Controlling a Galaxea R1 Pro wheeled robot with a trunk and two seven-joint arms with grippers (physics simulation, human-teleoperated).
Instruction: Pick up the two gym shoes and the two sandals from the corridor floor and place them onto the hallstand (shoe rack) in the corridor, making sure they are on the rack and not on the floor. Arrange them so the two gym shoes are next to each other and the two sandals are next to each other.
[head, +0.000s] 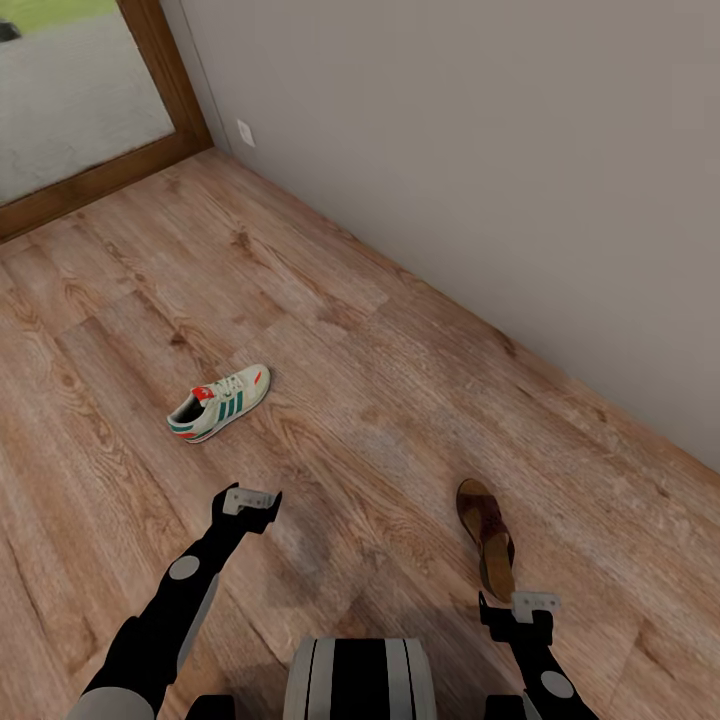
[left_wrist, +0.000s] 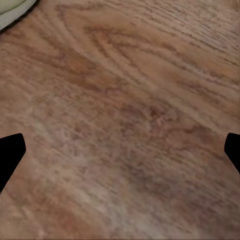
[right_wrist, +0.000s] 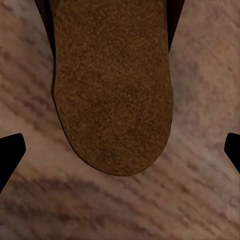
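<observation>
Sandal (right_wrist: 112, 90) heel end – tan footbed up – flat on corridor floor (right_wrist: 200, 190), between spread tool (right_wrist: 120, 150) fingertips (right_wrist: 11, 152).

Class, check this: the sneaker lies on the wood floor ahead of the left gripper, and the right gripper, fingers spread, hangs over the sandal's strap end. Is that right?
Not quite. The right gripper hangs over the sandal's heel end, not its strap end; the right wrist view shows the rounded tan footbed between the spread fingers. The rest holds: the sneaker lies on the floor ahead of the left gripper.
</observation>
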